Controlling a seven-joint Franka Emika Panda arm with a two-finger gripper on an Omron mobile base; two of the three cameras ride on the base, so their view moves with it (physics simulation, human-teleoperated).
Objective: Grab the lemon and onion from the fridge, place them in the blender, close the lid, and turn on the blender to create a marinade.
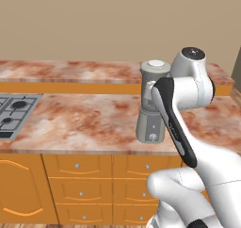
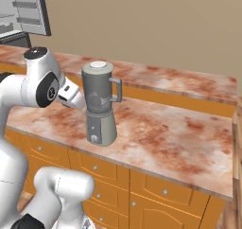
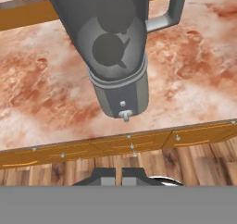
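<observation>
The blender [image 1: 151,104] [image 2: 99,105] [image 3: 115,47] stands near the counter's front edge, and the lid [image 1: 156,63] [image 2: 98,65] sits on the jar's mouth. Two dark round shapes [image 3: 109,49] show through the jar; I cannot tell which is the lemon and which the onion. The small knob [image 3: 124,115] [image 1: 152,137] faces front on the base. My gripper [image 3: 118,173] is shut with nothing between its fingers, out in front of the blender and beyond the counter edge. The fridge [image 2: 21,10] stands open at the far left.
A stove top [image 1: 14,111] lies at the counter's left end. Orange drawers [image 1: 80,175] run under the marbled counter [image 2: 179,133]. A raised back ledge [image 1: 70,71] lies behind the blender. Wooden floor [image 3: 194,160] shows below the counter edge.
</observation>
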